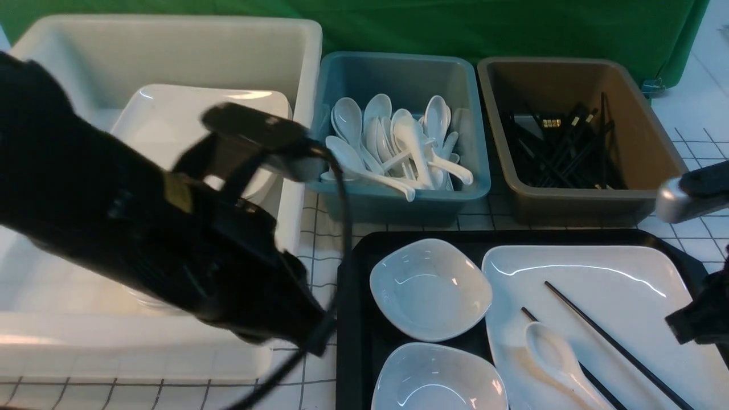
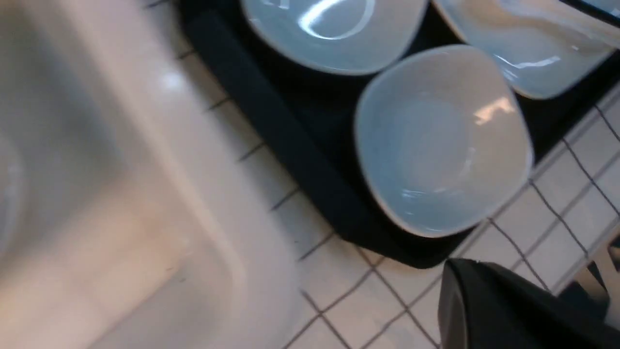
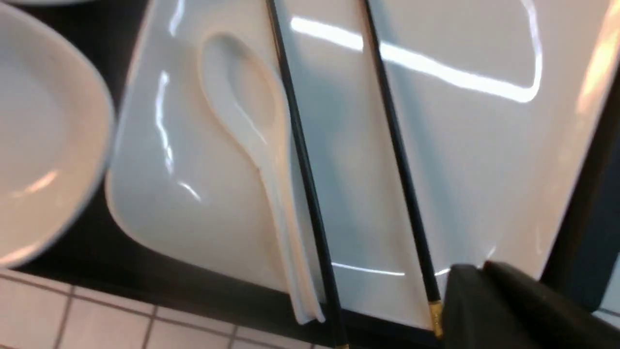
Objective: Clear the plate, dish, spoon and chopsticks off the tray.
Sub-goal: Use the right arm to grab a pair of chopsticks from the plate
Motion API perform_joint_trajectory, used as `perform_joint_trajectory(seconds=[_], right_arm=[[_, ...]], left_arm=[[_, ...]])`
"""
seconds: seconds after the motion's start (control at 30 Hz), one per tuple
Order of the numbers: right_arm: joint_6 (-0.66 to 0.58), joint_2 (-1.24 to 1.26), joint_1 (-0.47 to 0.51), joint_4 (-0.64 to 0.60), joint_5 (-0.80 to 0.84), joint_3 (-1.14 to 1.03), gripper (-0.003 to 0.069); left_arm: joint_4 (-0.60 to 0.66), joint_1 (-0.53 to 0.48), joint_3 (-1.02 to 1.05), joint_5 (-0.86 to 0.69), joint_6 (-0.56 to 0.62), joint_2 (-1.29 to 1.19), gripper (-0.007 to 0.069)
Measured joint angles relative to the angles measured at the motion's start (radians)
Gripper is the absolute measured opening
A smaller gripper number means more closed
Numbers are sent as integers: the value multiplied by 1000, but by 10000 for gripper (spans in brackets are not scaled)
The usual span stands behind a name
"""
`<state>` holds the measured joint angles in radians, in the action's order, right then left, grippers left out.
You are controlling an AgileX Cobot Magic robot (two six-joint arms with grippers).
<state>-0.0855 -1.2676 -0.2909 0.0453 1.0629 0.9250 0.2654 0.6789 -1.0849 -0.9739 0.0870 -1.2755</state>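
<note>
The tray (image 1: 352, 319) holds 2 small dishes (image 1: 430, 287) and 1 plate (image 1: 598, 279). On the plate lie 1 spoon (image 1: 555, 356) and 2 chopsticks (image 1: 603, 336).

To its left and behind it you see 3 tubs: a white tub (image 1: 171, 40), a blue tub (image 1: 398, 71) of loose spoons (image 1: 393, 142), and a brown tub (image 1: 569, 77) of black sticks (image 1: 564, 154).

In the left wrist view, your left gripper (image 2: 489, 295) is closed, beside the tray's corner.

In the right wrist view, your right gripper (image 3: 489, 300) sits by a chopstick end. It is nearly closed.

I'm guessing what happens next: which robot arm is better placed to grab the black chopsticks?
Right, most likely. The right gripper is beside the gold-tipped end of one of the chopsticks on the plate. The left arm is left of the tray, nearer the small dishes.
</note>
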Motion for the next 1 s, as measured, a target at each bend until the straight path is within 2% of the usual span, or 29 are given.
perform_joint_trajectory(seconds=[0.1, 0.2, 0.33, 0.6, 1.0], right_arm=[[-22, -100, 0, 0, 4, 0, 280], [-35, -179, 0, 0, -19, 0, 501], [-56, -254, 0, 0, -60, 1, 650], [-69, -363, 0, -7, -127, 1, 643], [-76, -382, 0, -27, -176, 2, 634]], left_arm=[[-3, 126, -30, 44, -17, -48, -11], [0, 191, -36, 86, -17, -87, -11], [0, 214, -36, 97, -17, -117, -11], [-24, 214, -36, 114, -17, -121, -11], [-30, 214, -36, 158, -17, -121, -3]])
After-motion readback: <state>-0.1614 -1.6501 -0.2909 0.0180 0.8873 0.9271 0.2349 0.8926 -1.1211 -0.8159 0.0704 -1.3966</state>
